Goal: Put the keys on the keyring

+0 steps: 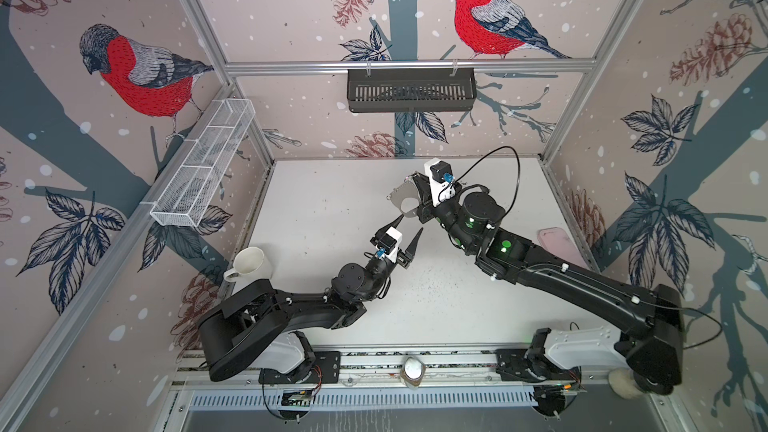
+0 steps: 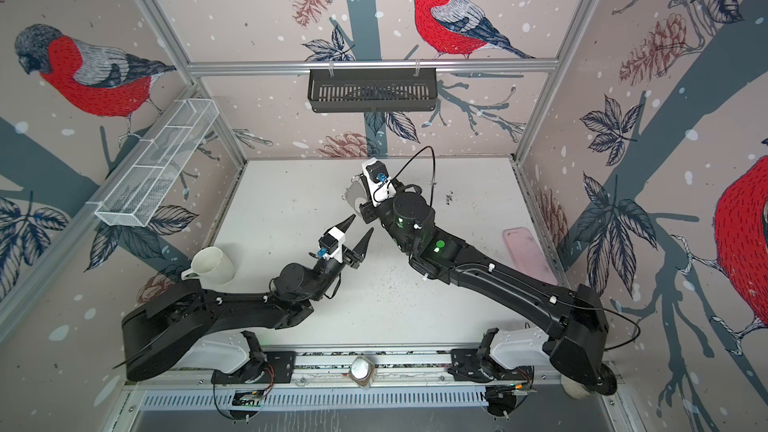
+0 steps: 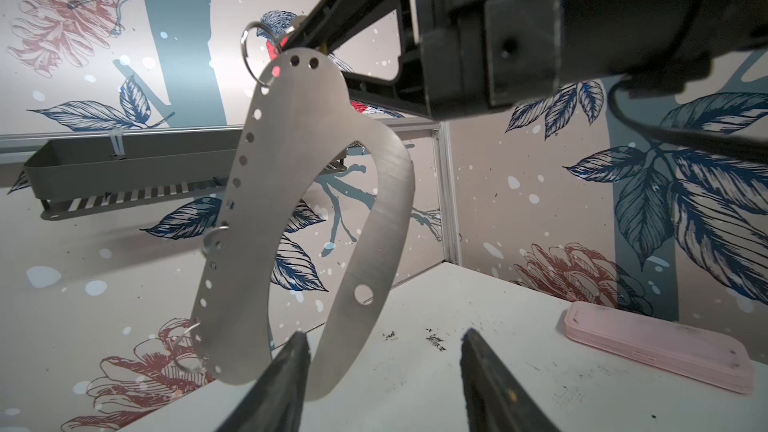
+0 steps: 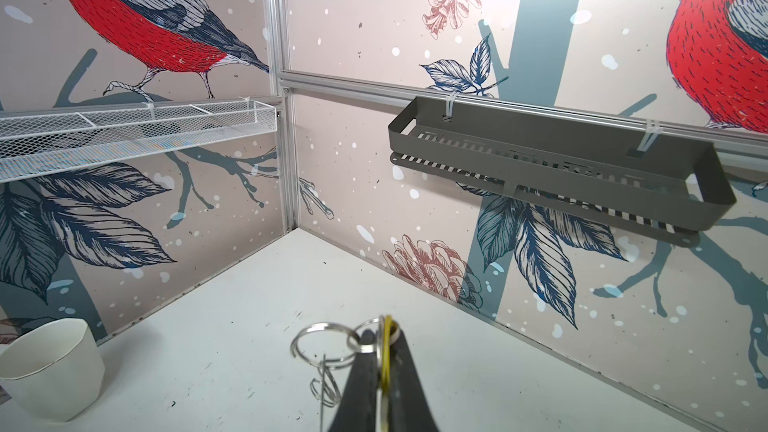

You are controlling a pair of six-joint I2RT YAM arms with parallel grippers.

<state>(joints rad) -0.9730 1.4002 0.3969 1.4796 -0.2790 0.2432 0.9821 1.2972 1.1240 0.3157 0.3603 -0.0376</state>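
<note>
Keyring, grey D-shaped plate with hole row and small split rings: hanging above the far middle of the white table.

Right gripper is pinching it shut at one corner, a yellow sliver showing between the jaws. Left gripper is hovering just near of the plate, jaws spread, holding nothing. White mug is standing at left; pink case is lying at right.

Lab robot test cell, not a home: aluminium extrusion frame boxing in a white tabletop, walls covered in printed bullfinch wallpaper, two arms bolted to a front rail. Wire basket and dark slotted tray zip-tied to the frame.
</note>
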